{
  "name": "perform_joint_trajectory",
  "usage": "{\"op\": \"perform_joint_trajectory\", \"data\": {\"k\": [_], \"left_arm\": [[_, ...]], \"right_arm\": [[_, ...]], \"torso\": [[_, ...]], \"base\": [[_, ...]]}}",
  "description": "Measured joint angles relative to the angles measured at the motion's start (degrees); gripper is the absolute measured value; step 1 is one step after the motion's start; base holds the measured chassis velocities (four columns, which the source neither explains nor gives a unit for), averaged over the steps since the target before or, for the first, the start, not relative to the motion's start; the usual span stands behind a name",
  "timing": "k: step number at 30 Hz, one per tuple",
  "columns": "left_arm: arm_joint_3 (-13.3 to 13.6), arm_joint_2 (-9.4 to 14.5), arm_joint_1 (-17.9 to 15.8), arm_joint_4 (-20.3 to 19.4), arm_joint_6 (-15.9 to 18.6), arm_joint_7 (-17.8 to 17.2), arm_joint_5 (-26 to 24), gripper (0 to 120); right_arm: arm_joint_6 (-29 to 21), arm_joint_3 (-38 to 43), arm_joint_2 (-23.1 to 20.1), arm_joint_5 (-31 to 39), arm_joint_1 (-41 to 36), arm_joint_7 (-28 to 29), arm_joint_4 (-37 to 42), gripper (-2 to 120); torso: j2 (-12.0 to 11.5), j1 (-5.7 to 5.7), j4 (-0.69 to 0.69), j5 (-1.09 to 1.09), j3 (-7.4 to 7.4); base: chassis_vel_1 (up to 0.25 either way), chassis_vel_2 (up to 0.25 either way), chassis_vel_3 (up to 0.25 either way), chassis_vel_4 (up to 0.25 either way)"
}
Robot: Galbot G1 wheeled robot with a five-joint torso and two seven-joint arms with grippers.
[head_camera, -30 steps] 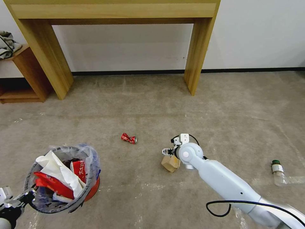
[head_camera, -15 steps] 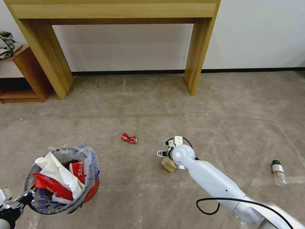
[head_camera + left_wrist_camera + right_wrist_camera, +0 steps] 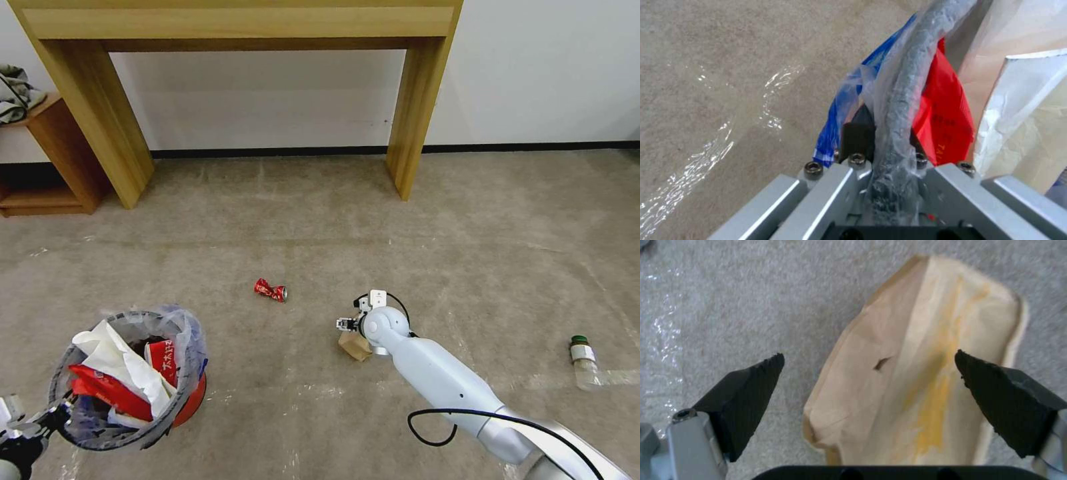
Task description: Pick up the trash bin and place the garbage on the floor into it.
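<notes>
The trash bin [image 3: 195, 399] hangs at the lower left of the head view, with white tissues and red wrappers inside. My left gripper [image 3: 41, 417] is shut on its dark mesh rim [image 3: 902, 100], over the clear blue-printed liner. My right gripper [image 3: 347, 325] is down at the floor in the middle, open, its fingers either side of a tan paper packet [image 3: 353, 347]. The right wrist view shows that packet [image 3: 916, 373] lying flat on the carpet between the two black fingertips [image 3: 751, 390], apart from both. A crushed red can [image 3: 270, 290] lies left of it.
A small bottle [image 3: 583, 360] lies on the carpet at the right, beside a pale tape line. A wooden table's legs [image 3: 410, 113] stand at the back near the wall. A low wooden shelf [image 3: 47, 153] is at the far left.
My right arm has shifted slightly left and down, bringing its gripper closer over the tan packet. The bin has barely moved in my left gripper.
</notes>
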Motion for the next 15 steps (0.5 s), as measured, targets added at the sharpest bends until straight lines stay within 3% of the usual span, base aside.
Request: {"op": "perform_joint_trajectory", "data": {"k": [15], "left_arm": [[0.3,-0.2,0.0,0.1,-0.1,0.4,0.1,2]], "right_arm": [[0.7,0.6,1.1,-3.2,-0.4,-1.2,-4.5,98]], "torso": [[0.0,0.0,0.0,0.0,0.0]], "base": [[0.0,0.0,0.0,0.0]]}}
